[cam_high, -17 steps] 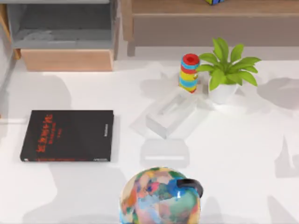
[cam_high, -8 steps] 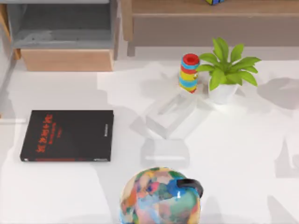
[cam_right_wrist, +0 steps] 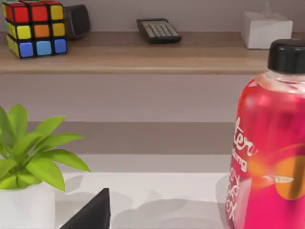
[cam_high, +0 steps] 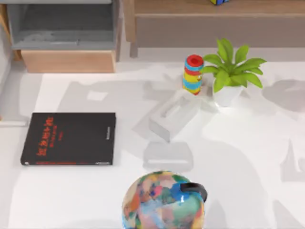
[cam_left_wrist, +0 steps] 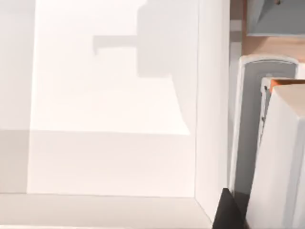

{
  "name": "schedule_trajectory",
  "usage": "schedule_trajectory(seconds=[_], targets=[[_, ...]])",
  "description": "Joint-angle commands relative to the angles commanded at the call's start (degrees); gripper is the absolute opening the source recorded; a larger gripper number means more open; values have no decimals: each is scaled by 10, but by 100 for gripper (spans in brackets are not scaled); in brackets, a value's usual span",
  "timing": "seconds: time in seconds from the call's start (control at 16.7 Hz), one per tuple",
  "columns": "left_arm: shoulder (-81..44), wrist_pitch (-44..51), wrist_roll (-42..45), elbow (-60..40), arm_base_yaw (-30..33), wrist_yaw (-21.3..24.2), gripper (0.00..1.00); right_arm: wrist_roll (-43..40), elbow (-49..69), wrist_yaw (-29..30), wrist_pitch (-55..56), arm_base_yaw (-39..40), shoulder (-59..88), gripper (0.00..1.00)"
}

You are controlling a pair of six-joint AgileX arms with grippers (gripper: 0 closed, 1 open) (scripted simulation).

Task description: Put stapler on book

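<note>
The stapler is out of the top view, likely the left arm's reach; left gripper (cam_left_wrist: 228,212) grip: cannot tell.

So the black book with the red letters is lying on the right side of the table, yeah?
Not quite. The black book with red letters lies flat on the left side of the table, not the right. The top view shows it. The thing standing on the right side is the plant in its white pot.
</note>
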State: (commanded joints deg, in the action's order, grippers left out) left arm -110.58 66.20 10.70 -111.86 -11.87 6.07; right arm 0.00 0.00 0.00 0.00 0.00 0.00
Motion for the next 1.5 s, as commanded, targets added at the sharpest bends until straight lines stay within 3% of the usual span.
schedule_trajectory(seconds=[0.42,0.96,1.5], targets=[[55,-21,-105,119,85,-22,0,0,0,0,0,0,0,100],[34,-101,-273,330,290,-83,0,0,0,0,0,0,0,100],[27,-123,-275,347,295,-85,0,0,0,0,0,0,0,100]])
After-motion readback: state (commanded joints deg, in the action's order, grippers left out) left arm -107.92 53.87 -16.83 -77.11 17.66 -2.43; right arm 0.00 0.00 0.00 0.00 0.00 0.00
